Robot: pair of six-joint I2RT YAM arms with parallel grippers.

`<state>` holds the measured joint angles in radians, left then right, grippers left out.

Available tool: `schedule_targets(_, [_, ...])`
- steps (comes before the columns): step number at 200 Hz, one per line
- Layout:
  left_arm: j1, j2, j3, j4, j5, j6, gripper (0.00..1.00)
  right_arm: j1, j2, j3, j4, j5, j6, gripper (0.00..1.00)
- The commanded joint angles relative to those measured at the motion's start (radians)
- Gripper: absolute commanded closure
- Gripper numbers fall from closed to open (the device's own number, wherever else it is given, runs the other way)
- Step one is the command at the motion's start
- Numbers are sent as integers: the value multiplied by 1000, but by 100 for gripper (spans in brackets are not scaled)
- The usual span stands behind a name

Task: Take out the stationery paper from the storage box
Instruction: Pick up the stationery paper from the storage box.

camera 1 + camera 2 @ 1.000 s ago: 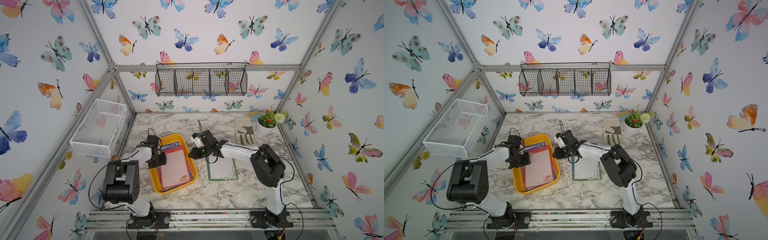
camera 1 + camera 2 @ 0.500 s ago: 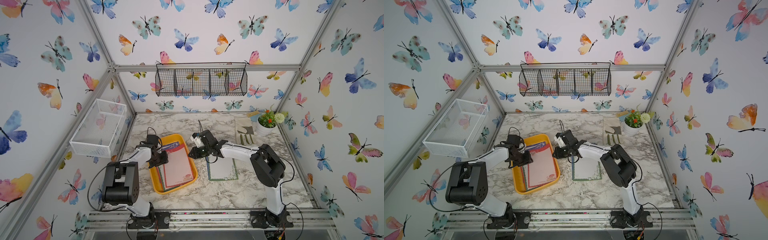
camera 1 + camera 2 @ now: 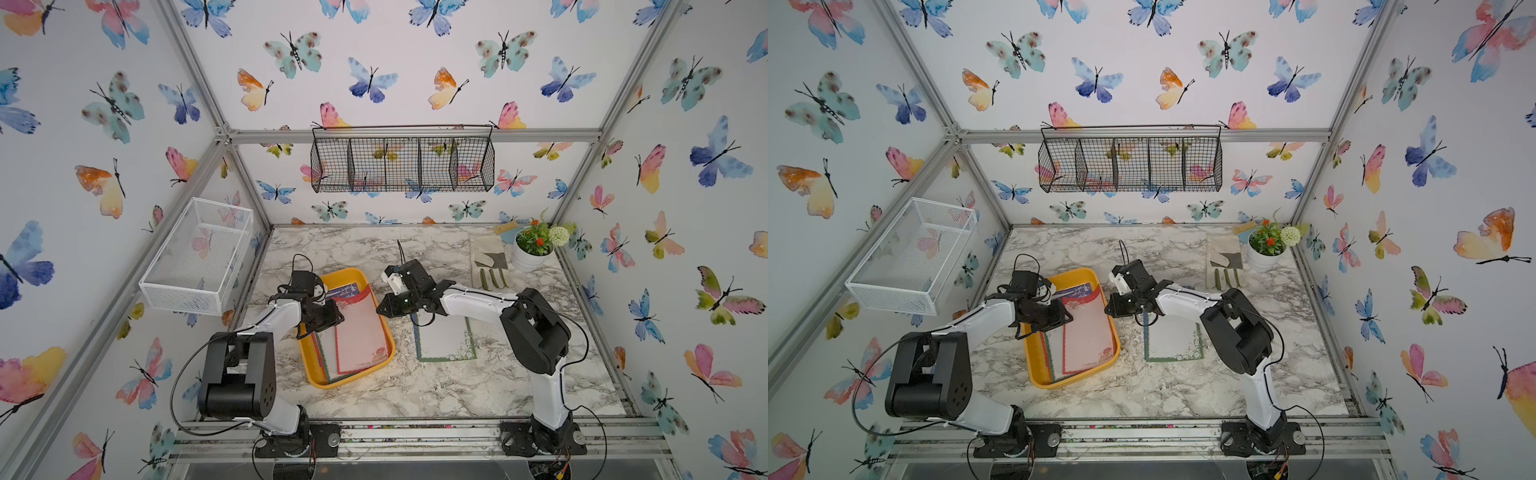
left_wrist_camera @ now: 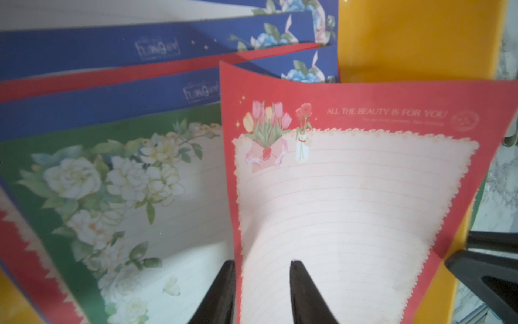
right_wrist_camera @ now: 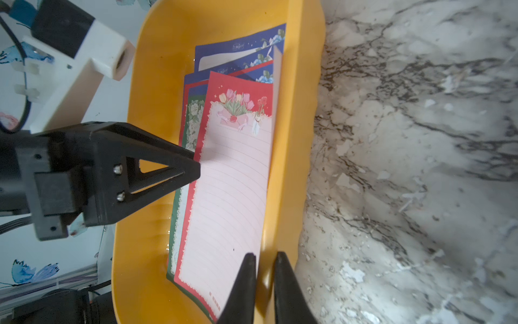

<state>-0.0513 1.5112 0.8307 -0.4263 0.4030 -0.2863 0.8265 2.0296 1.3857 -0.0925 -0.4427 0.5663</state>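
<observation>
Left end effector (image 4: 260, 266): jaws narrowly apart, edge of the red-bordered sheet (image 4: 350, 196) humped between them; you cannot tell if the pinch is firm; right end effector (image 5: 265, 256): jaws nearly pressed together on the storage box's right rim, grip unclear; stationery paper (image 5: 193, 112) stacked in the storage box (image 5: 151, 140), left on the counter (image 3: 415, 395); green-bordered sheet (image 3: 444, 340) lies flat to its right.

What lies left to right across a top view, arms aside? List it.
White mesh basket → storage box → green-bordered sheet → glove → flower pot.
</observation>
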Motion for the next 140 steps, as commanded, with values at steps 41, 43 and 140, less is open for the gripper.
schedule_targets(41, [5, -55, -19, 32, 114, -4, 66, 6, 28, 2, 12, -3, -2, 87])
schedule_targets(43, [5, -56, -19, 33, 115, -4, 66, 6, 28, 3, 13, -4, -2, 87])
schedule_targets(140, [6, -43, -33, 71, 194, -19, 61, 7, 34, 11, 20, -9, 14, 88])
